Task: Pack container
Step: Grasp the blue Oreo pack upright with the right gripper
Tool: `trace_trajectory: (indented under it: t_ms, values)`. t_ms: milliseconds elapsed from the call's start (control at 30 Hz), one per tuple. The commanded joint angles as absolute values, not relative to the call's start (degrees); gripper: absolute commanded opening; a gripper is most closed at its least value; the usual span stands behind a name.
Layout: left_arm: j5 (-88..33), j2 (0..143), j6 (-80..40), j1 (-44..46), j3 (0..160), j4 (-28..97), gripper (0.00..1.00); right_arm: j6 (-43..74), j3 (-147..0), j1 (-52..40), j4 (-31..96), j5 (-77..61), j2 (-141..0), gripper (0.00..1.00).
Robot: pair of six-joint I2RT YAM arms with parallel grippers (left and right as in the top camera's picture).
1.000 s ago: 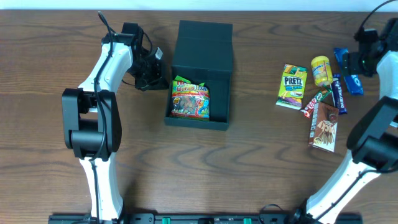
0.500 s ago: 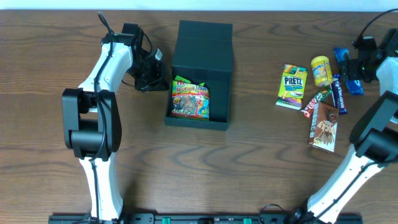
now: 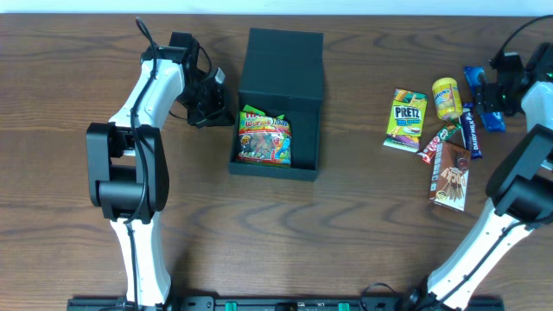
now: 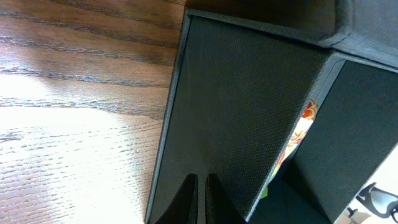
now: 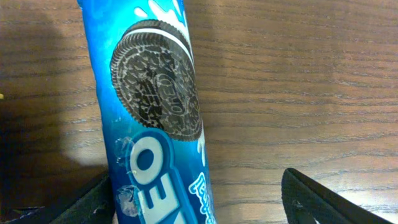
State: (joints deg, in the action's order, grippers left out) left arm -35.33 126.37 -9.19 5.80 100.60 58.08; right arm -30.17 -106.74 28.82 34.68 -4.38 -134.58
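**Blue Oreo packet (image 5: 149, 106) next; packing barely begun**

Right gripper (image 5: 199, 194) stood with fingers apart, straddling the Oreo packet at upper right. Left gripper (image 4: 199, 196), fingers together, touched the container (image 3: 281, 65) at upper centre. One gummy bag (image 3: 264, 138) lay inside. Judged early: the Pretz bag (image 3: 406, 119) and neighbouring snacks lay outside.

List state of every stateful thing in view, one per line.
container: lid open.
gummy packet: inside container.
left fingers: shut, tips at container's outer wall.
right fingers: open, straddling Oreo pack.
Oreo pack: flat on table, not gripped.
Pretz packet: on table, not packed.
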Motion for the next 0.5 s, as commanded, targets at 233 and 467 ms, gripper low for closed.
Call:
trace_trajectory:
  t_ms: [233, 467]
  values:
    - [-34.1, 125.6, -9.5, 6.1, 100.2, 58.3, 0.07, -29.8, -106.4, 29.6, 34.6, -7.7, -135.1, 0.8]
    - [-34.1, 125.6, -9.5, 6.1, 100.2, 58.3, 0.07, -28.7, -106.1, 29.6, 34.5, -10.2, -135.2, 0.77]
